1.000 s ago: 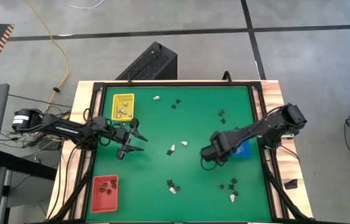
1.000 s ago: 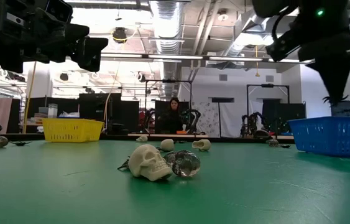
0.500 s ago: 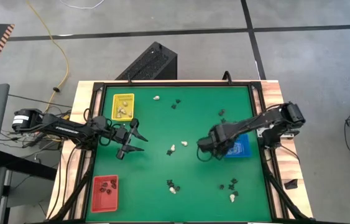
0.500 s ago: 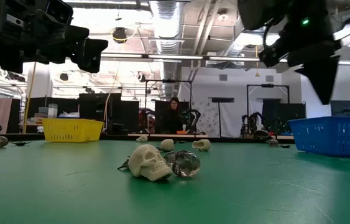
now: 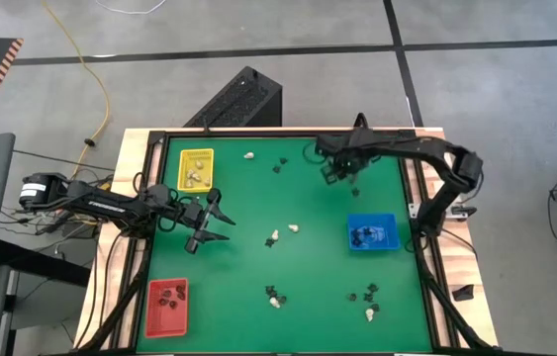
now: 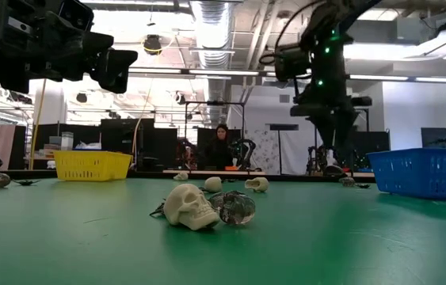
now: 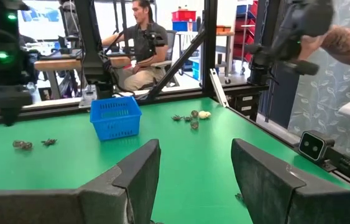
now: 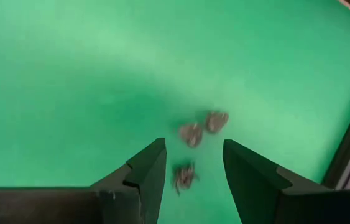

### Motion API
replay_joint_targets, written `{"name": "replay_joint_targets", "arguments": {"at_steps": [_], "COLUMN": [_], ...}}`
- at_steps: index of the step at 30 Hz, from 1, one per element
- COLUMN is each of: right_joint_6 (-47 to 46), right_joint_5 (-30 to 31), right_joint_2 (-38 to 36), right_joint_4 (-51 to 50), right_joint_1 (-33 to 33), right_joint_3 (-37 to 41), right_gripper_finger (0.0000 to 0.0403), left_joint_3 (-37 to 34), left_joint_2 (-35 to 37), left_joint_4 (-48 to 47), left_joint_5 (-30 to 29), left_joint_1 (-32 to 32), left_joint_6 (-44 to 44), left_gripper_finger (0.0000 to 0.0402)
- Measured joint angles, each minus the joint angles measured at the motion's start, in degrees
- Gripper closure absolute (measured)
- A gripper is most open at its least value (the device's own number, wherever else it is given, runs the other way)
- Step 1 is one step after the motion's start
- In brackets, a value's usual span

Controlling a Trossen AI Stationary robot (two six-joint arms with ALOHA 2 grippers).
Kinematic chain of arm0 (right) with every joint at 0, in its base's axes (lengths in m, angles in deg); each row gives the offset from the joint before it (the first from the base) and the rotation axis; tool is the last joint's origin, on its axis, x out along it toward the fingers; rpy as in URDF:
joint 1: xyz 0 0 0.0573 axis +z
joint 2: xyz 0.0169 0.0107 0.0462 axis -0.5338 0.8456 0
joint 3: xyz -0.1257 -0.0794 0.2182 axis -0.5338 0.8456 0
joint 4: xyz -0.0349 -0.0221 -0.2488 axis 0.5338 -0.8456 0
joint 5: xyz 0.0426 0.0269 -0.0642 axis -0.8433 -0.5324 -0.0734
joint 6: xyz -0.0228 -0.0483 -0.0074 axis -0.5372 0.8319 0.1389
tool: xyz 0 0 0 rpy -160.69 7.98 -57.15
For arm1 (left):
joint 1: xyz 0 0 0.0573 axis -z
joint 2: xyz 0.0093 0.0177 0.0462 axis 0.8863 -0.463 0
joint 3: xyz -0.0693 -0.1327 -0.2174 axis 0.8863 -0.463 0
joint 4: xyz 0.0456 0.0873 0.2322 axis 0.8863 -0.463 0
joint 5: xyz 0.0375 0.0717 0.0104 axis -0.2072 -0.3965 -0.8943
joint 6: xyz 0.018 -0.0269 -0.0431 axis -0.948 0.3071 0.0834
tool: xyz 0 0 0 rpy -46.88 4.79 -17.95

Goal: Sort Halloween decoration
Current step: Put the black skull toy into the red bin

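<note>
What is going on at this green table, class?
A two-armed robot is sorting tiny Halloween trinkets into coloured trays. The right end effector, open and empty, hovers over a cluster of dark trinkets near the table's far edge. The left end effector waits open beside the yellow tray. The blue tray and red tray hold dark pieces; more lie loose on the table.

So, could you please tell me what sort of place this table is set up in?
Probably a robotics lab or workshop: exposed ceiling ducts, a person seated at a workbench, and other framed rigs beyond the green table.
</note>
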Motion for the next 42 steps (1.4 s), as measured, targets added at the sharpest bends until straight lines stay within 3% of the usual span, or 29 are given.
{"name": "replay_joint_targets", "arguments": {"at_steps": [5,14,27,42], "right_joint_6": [0.02,0.11,-3.71,-5.39], "right_joint_5": [-0.04,-1.64,-3.34,-1.85], "right_joint_2": [1.47,-0.03,-0.25,-0.18], "right_joint_4": [2.95,11.88,27.29,26.40], "right_joint_1": [-3.93,-7.09,-7.55,-2.81], "right_joint_3": [0.41,10.67,20.56,21.59], "right_gripper_finger": [0.0213,0.0213,0.0214,0.0214], "left_joint_3": [0.00,0.00,0.00,0.00], "left_joint_2": [0.00,0.00,0.00,0.00], "left_joint_4": [-0.01,-0.35,-0.39,-0.39], "left_joint_5": [0.01,1.98,1.86,1.69], "left_joint_1": [0.00,0.00,-0.01,-0.02], "left_joint_6": [0.21,0.96,0.90,0.85], "left_gripper_finger": [0.0212,0.0212,0.0212,0.0212]}}
